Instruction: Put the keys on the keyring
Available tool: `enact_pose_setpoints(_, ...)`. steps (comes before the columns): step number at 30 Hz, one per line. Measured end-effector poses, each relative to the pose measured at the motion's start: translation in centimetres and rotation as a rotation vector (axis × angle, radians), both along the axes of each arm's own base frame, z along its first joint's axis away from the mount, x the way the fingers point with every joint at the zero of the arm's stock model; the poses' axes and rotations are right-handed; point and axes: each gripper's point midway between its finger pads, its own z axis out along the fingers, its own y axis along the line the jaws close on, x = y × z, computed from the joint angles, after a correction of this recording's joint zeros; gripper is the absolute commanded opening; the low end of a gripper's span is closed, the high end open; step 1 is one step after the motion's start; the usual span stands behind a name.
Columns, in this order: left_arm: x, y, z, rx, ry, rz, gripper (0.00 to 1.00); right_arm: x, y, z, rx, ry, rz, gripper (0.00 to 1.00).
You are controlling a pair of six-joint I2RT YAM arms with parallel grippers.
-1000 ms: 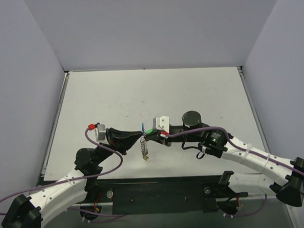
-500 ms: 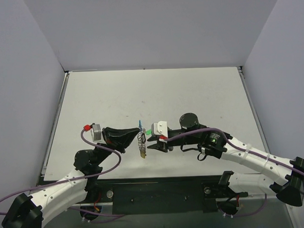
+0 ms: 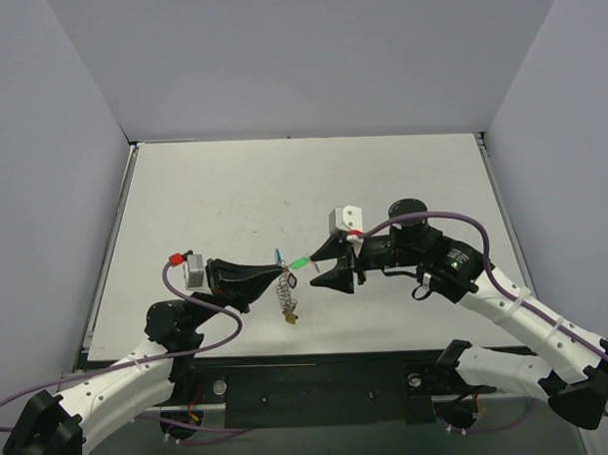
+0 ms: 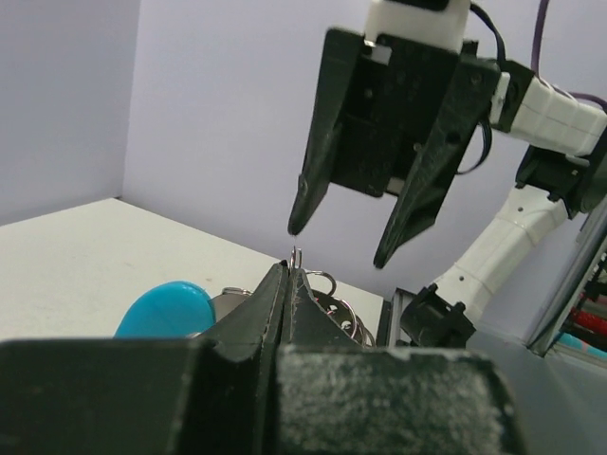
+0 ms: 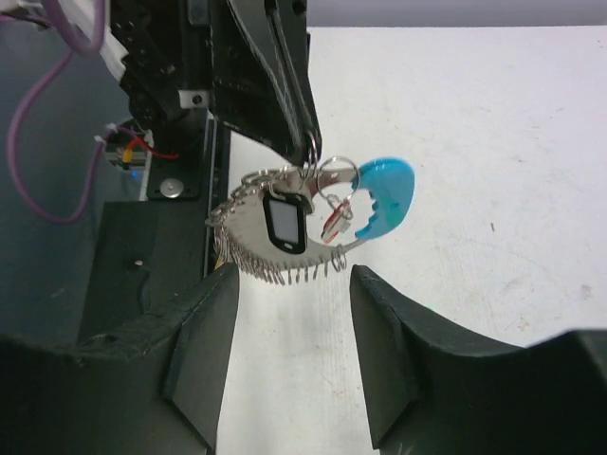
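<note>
Keyring (image 5: 275, 269) between closed left jaws

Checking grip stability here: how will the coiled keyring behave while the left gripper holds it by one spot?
Likely floppy: the keyring sags in a curve below the left gripper pinching its top. Its blue tag sticks out, but the black-rimmed tag hangs loose, so it probably swings with any move. The thin wire could twist in that pinch.
</note>
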Motion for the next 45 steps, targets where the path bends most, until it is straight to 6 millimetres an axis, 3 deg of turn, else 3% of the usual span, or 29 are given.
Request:
enact_pose_setpoints(5,-0.9,-1.0,-1.3,0.059,-0.005,-0.076,0.0,-0.8,0.5,1.7,0.05,0.107,0.037,0.34)
enact_pose_setpoints(8,-1.2,-1.5,-1.6,0.082,-0.008,-0.107,0.0,-1.4,0.7,1.6,0.052,0.154,0.057,0.24)
enact_pose_setpoints(10,-1.3,-1.6,-1.5,0.085,-0.014,-0.117,0.0,-1.5,0.8,1.4,0.05,0.181,0.063,0.22)
enact_pose_setpoints(18,-1.8,-2.2,-1.2,0.086,-0.026,-0.151,0.0,-1.1,1.4,0.8,0.045,0.224,0.059,0.21)
enact_pose_setpoints(29,-2.1,-2.4,-1.2,0.086,-0.031,-0.16,0.0,-0.8,1.8,-0.2,0.03,0.241,0.056,0.12)
enact_pose_setpoints(45,-2.1,-2.5,-1.0,0.076,-0.028,-0.152,0.0,-0.9,2.2,-0.7,0.028,0.236,0.064,0.11)
